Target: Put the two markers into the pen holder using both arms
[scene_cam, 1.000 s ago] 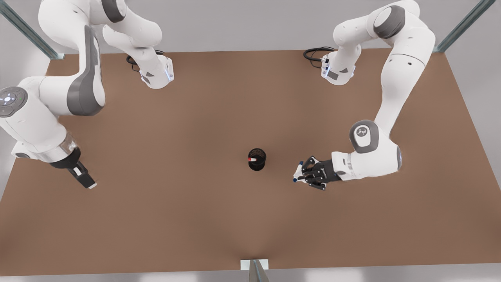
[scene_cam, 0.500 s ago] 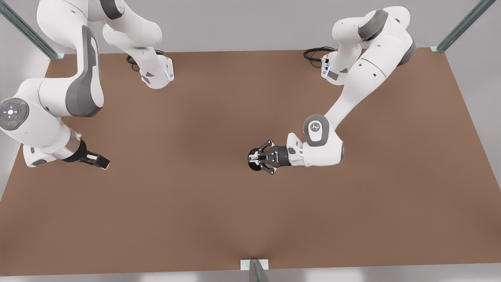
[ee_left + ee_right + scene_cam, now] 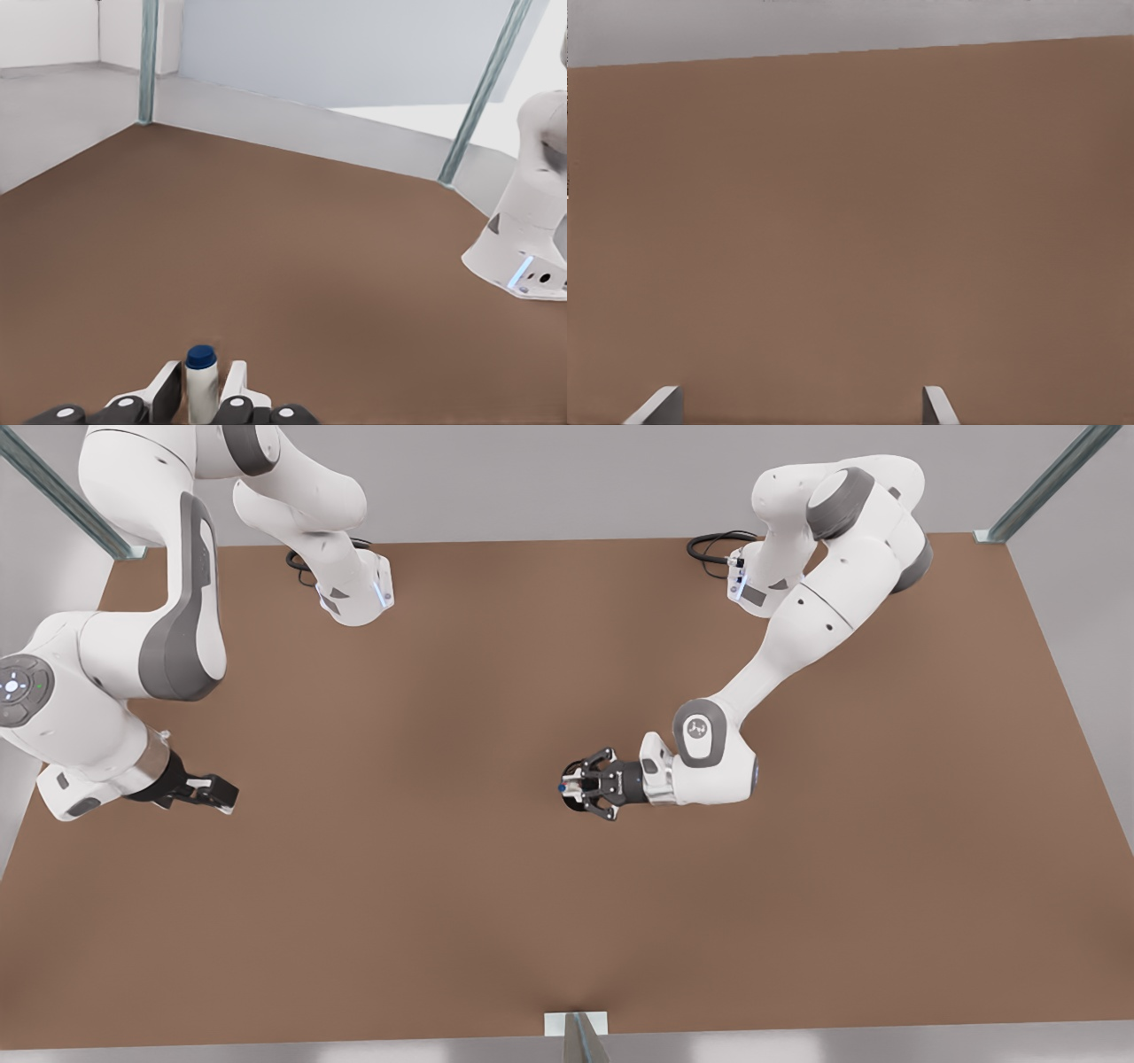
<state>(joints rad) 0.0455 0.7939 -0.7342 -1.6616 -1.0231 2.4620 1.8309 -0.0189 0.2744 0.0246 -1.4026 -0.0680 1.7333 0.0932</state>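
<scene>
In the front view my left gripper [image 3: 586,786] hangs right over the pen holder [image 3: 574,806], covering most of the black cup. It is shut on the blue-capped marker [image 3: 563,787], whose cap pokes out toward the front view's left. The left wrist view has the same marker [image 3: 200,382] upright between the two fingers [image 3: 166,391], blue cap up. The red marker is hidden under the gripper. My right gripper [image 3: 215,791] waits far off near the front view's left table edge. Its fingertips [image 3: 657,405] stand wide apart with nothing between them.
The brown table [image 3: 443,886] stretches wide around the holder. Both arm bases [image 3: 354,598] stand at the far edge with black cables. A metal post [image 3: 580,1036] rises at the near edge, and frame struts [image 3: 1045,483] stand at the far corners.
My left gripper carried the blue marker from the front view's right to above the pen holder and settled there. The right gripper turned and drew back slightly toward the table's left edge.
</scene>
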